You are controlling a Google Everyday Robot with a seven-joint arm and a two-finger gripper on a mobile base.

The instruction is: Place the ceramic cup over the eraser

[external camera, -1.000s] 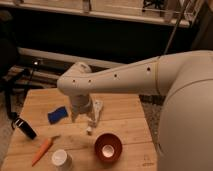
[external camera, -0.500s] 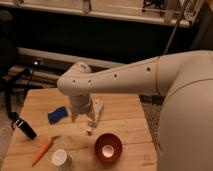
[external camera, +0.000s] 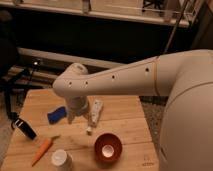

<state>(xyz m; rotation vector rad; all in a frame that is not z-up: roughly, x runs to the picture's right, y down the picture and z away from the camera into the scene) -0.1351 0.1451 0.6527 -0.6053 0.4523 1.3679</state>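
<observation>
The ceramic cup [external camera: 60, 159], small, plain and white, stands upright at the front edge of the wooden table [external camera: 125, 112]. The eraser [external camera: 24, 128], a black oblong block with a pale band at its left end, lies at the table's left edge. My gripper [external camera: 82, 122] hangs over the middle of the table, behind and to the right of the cup and well to the right of the eraser. Its fingers [external camera: 93, 119] stand apart and hold nothing.
A red bowl [external camera: 108, 146] stands at the front, right of the cup. An orange carrot [external camera: 42, 150] lies between the eraser and the cup. A flat blue piece [external camera: 57, 114] lies left of the gripper. My large white arm [external camera: 150, 77] spans the right side.
</observation>
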